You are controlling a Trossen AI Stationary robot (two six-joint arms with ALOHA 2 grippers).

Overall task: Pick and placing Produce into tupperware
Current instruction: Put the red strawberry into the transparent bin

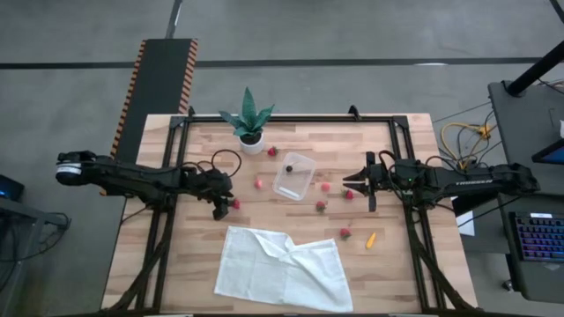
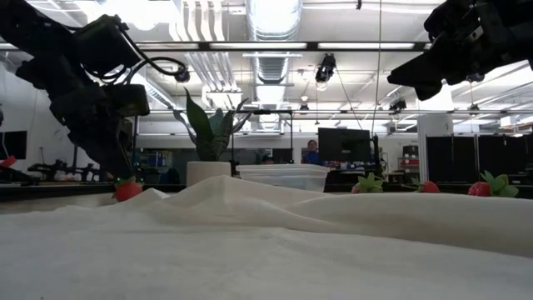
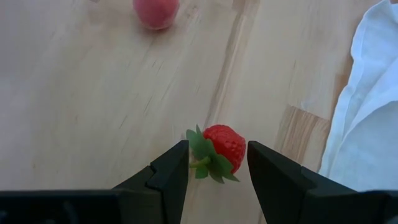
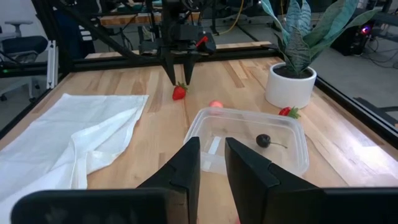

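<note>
A red strawberry lies on the table between the spread fingers of the left gripper, beside the white cloth. The left arm reaches low toward the tupperware; the right gripper, fingers narrowly parted and empty, hovers beyond it.

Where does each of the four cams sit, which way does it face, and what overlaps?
High: above the table, straight down; both arms, left gripper at a strawberry, right gripper near the tupperware.
Low: table height, level across the white cloth; both arms enter from above.
Left wrist: past its own fingers, open around the strawberry, down at the table.
Right wrist: past its own fingers, across the tupperware toward the left arm.
Shared: all four views show that strawberry.
</note>
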